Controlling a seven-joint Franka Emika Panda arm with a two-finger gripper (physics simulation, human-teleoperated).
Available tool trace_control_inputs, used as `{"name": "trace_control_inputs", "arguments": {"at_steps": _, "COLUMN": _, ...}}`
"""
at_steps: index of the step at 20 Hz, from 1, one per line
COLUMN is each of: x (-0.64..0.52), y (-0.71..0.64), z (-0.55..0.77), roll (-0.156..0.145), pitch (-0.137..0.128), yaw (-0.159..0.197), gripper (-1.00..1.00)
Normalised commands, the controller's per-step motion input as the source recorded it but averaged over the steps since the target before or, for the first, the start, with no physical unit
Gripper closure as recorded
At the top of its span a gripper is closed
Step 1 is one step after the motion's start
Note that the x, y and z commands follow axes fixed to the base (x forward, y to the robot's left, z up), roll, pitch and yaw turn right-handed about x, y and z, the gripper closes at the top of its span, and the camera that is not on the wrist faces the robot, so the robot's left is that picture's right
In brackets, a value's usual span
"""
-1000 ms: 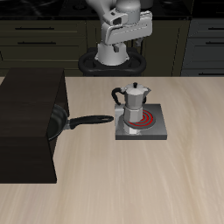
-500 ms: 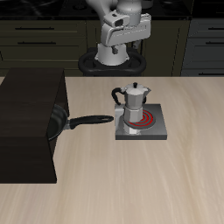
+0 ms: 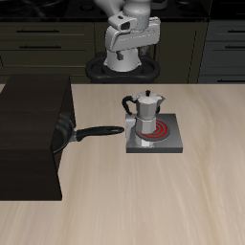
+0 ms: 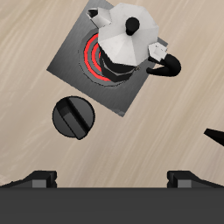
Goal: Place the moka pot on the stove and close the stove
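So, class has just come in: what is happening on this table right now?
The moka pot already stands on the stove, over its coil, which glows red. The robot's gripper hangs above them, holding nothing, jaws apart. The stove's black knob has yet to be turned. A frying pan lies beside the stove, its handle pointing toward it.

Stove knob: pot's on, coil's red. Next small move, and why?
Probably lower the open pincer toward the black knob. The moka pot already stands on the stove, the coil glows red, and the pincer hangs high above, holding nothing.
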Motion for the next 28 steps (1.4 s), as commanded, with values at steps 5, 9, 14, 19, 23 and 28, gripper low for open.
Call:
{"name": "trace_control_inputs", "arguments": {"at_steps": 5, "x": 0.01, "y": -0.16, "z": 0.15, "roll": -0.044, "pitch": -0.044, "yaw": 0.040, "gripper": -1.00}}
{"name": "trace_control_inputs", "arguments": {"at_steps": 9, "x": 0.02, "y": -0.11, "z": 0.15, "roll": -0.041, "pitch": -0.036, "yaw": 0.070, "gripper": -1.00}}
{"name": "trace_control_inputs", "arguments": {"at_steps": 14, "x": 0.07, "y": -0.15, "z": 0.06, "roll": -0.037, "pitch": -0.012, "yaw": 0.074, "gripper": -1.00}}
{"name": "trace_control_inputs", "arguments": {"at_steps": 19, "x": 0.07, "y": 0.07, "z": -0.04, "roll": 0.019, "pitch": 0.007, "yaw": 0.085, "gripper": -1.00}}
{"name": "trace_control_inputs", "arguments": {"at_steps": 23, "x": 0.00, "y": 0.09, "z": 0.18, "roll": 0.026, "pitch": 0.000, "yaw": -0.004, "gripper": -1.00}}
{"name": "trace_control_inputs", "arguments": {"at_steps": 28, "x": 0.00, "y": 0.04, "z": 0.18, "roll": -0.019, "pitch": -0.012, "yaw": 0.023, "gripper": -1.00}}
